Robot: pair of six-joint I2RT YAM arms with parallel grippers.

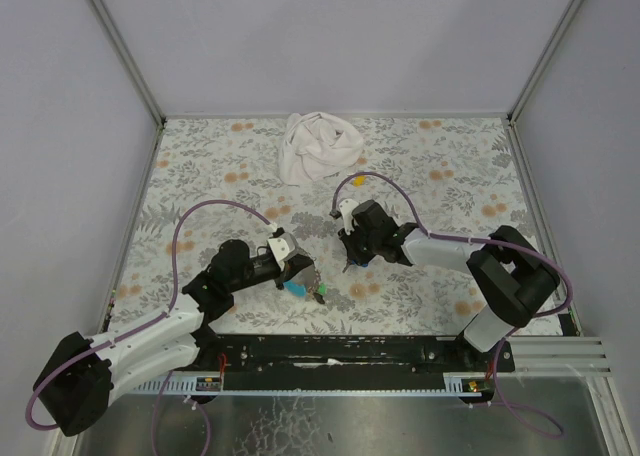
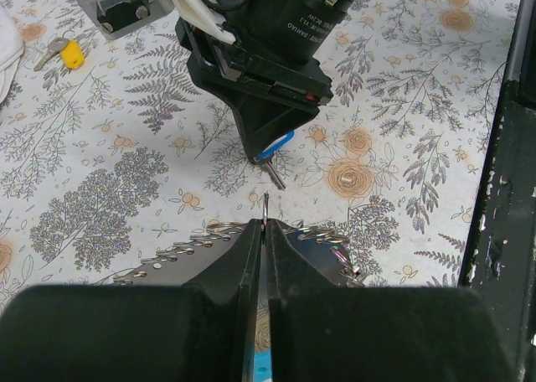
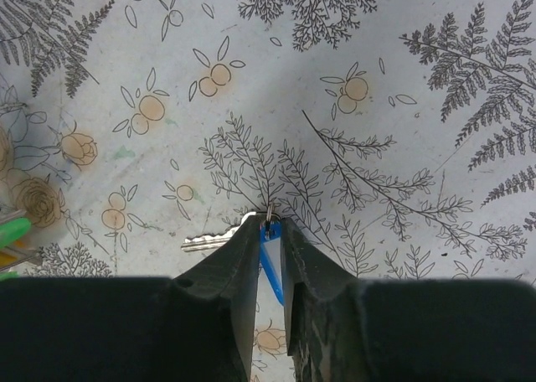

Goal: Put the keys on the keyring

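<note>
Nearest sits the black rail (image 1: 340, 351) at the near edge of the worktop (image 1: 450, 176), with both arms bolted to it. From the left base, the left hand (image 1: 293, 273) reaches toward the middle and is pinched fully shut on the keyring (image 2: 265, 204). A thin loop of wire stands upright between its fingers, and the blue strap shows below. Just right of it, the green keys (image 1: 319, 295) lie bunched beside the strap; whether they already hang on the ring cannot be told. Far behind them lies a crumpled white cloth (image 1: 318, 146).

Further right, the right hand (image 1: 352, 259) faces the left one, near but apart. Its fingers are drawn narrow around the plastic cap of the blue key (image 3: 270, 269). The key's long axis runs from the gripped cap down its blade, which slants low with the tip aimed toward the ring. Whether the tip touches the worktop is unclear. A yellow key (image 2: 69, 54) lies flat on the far side beside the cloth, well apart from both hands.

The key looks light and stiff, with slick metal, so the cap is probably the surest hold. The ring is thin, springy wire that could twist or slip, and the strap is floppy. Gripping the wire itself, as the left hand does, seems the right choice.
</note>
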